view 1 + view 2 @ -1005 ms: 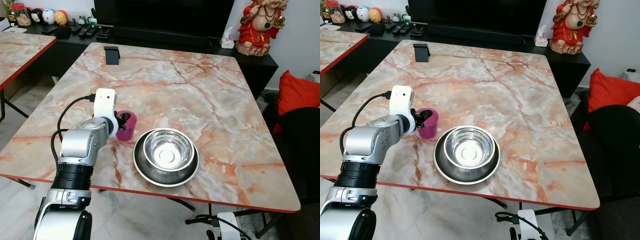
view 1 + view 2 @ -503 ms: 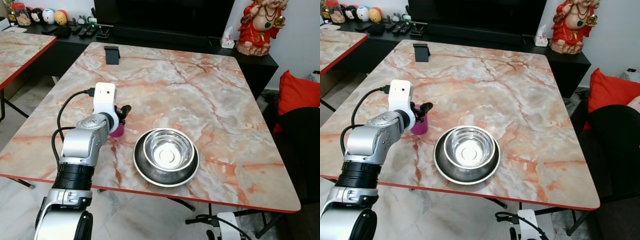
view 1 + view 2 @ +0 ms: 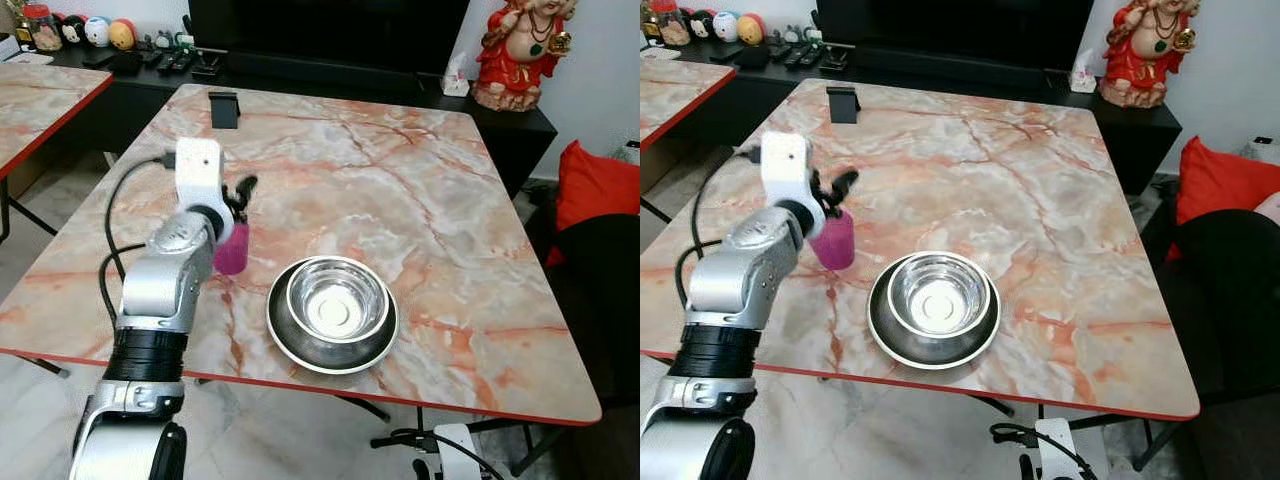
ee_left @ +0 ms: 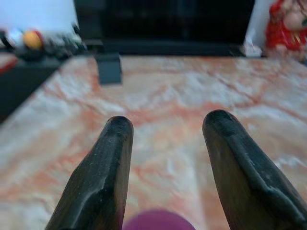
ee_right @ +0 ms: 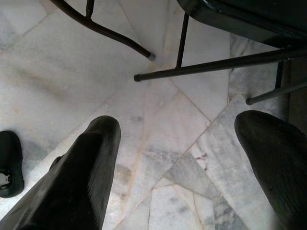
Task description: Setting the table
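Magenta plastic cup (image 3: 230,249) sat on the marble table (image 3: 420,190) just left of the steel bowl (image 3: 336,302), and the left gripper (image 3: 240,193), fingers spread empty right above, could've easily tipped it.

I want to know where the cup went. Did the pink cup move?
Yes. The pink plastic cup sits farther left from the steel bowl now, with the left end effector open above it.
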Tool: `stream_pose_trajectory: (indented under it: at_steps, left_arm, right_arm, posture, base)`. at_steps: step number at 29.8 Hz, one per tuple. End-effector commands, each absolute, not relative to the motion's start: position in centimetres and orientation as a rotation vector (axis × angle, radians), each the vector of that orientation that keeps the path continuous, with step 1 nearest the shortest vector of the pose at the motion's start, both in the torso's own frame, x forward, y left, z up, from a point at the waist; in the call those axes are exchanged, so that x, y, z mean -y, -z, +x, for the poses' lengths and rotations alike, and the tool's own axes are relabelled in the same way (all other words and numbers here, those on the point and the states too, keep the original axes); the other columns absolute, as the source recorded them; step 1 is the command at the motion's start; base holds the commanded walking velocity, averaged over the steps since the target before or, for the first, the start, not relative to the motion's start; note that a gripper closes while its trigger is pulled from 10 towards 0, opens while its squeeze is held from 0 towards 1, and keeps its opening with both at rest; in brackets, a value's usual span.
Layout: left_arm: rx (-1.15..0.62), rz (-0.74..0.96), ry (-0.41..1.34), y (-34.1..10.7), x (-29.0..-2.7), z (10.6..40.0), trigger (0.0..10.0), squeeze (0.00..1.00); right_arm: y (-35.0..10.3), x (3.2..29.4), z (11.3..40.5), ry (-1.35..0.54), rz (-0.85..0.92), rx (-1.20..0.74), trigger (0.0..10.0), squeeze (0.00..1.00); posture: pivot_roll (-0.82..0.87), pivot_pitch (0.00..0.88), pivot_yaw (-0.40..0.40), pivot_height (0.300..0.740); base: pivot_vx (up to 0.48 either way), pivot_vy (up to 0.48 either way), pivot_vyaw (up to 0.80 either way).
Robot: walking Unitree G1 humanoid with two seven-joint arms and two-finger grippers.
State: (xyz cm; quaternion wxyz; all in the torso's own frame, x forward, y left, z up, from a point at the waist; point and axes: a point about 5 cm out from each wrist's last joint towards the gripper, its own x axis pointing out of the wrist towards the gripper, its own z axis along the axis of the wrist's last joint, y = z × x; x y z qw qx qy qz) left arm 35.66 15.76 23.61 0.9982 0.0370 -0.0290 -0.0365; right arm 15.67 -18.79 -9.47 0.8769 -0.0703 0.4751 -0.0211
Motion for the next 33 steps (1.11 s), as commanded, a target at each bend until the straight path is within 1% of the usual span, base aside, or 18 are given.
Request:
stream_pose_trajectory:
  at_steps: [1, 2, 3, 5, 6, 7, 8, 10, 13, 16, 24, 33]
  left_arm:
    - [0.079, 0.11, 0.042, -23.7, -16.2, 35.5, 10.0, 0.0]
    - [0.089, 0.136, 0.009, -23.6, -16.9, 35.5, 10.0, 0.0]
    - [0.089, 0.136, 0.009, -23.6, -16.9, 35.5, 10.0, 0.0]
    - [0.117, 0.187, -0.048, -23.1, -18.5, 35.4, 10.0, 0.0]
    - [0.117, 0.187, -0.048, -23.1, -18.5, 35.4, 10.0, 0.0]
    - [0.115, 0.192, -0.075, -22.6, -19.5, 35.3, 10.0, 0.0]
    - [0.089, 0.226, -0.101, -21.8, -20.5, 35.3, 10.0, 0.0]
    - [0.07, 0.249, -0.118, -21.2, -21.3, 35.2, 10.0, 0.0]
    - [0.016, 0.312, -0.122, -18.8, -22.5, 35.2, 10.0, 0.0]
    - [-0.005, 0.296, -0.1, -17.4, -22.7, 35.1, 10.0, 0.0]
    - [0.051, 0.231, -0.022, -15.9, -21.4, 35.4, 10.0, 0.0]
    - [0.065, 0.23, 0.012, -14.6, -20.6, 35.6, 10.0, 0.0]
  right_arm:
    - [9.5, 19.1, 15.5, 0.05, -0.157, -0.999, 10.0, 0.0]
    - [9.5, 19.1, 15.5, 0.049, -0.157, -0.999, 10.0, 0.0]
    - [9.5, 19.1, 15.5, 0.049, -0.157, -0.999, 10.0, 0.0]
    - [9.5, 19.1, 15.5, 0.047, -0.157, -0.999, 10.0, 0.0]
    - [9.5, 19.1, 15.5, 0.047, -0.157, -0.999, 10.0, 0.0]
    - [9.5, 19.1, 15.4, 0.047, -0.156, -1.0, 10.0, 0.0]
    - [9.5, 19.1, 15.4, 0.047, -0.156, -1.0, 10.0, 0.0]
    - [9.5, 19.1, 15.4, 0.047, -0.156, -1.0, 10.0, 0.0]
    - [9.5, 19.1, 15.5, 0.045, -0.158, -1.0, 10.0, 0.0]
    - [9.5, 19.1, 15.5, 0.045, -0.158, -0.999, 10.0, 0.0]
    - [9.5, 19.2, 15.6, 0.049, -0.159, -0.997, 10.0, 0.0]
    - [9.5, 19.1, 15.6, 0.054, -0.155, -0.995, 10.0, 0.0]
  posture:
    - [-0.01, 0.0, -0.098, 0.74]
    - [-0.01, 0.0, -0.098, 0.74]
    - [-0.01, 0.0, -0.098, 0.74]
    - [-0.01, 0.0, -0.095, 0.74]
    - [-0.01, 0.0, -0.095, 0.74]
    - [-0.01, 0.0, -0.095, 0.74]
    - [-0.01, 0.0, -0.094, 0.74]
    - [-0.01, 0.0, -0.094, 0.74]
    - [-0.01, 0.0, -0.097, 0.74]
    - [-0.01, 0.0, -0.097, 0.74]
    - [-0.02, 0.0, -0.102, 0.74]
    - [-0.03, 0.0, -0.098, 0.74]
  base:
    - [0.0, 0.0, 0.0]
    - [0.0, 0.0, 0.0]
    - [0.0, 0.0, 0.0]
    - [0.0, 0.0, 0.0]
    - [0.0, 0.0, 0.0]
    - [0.0, 0.0, 0.0]
    - [0.0, 0.0, 0.0]
    - [0.0, 0.0, 0.0]
    - [0.0, 0.0, 0.0]
    - [0.0, 0.0, 0.0]
    - [0.0, 0.0, 0.0]
    - [0.0, 0.0, 0.0]
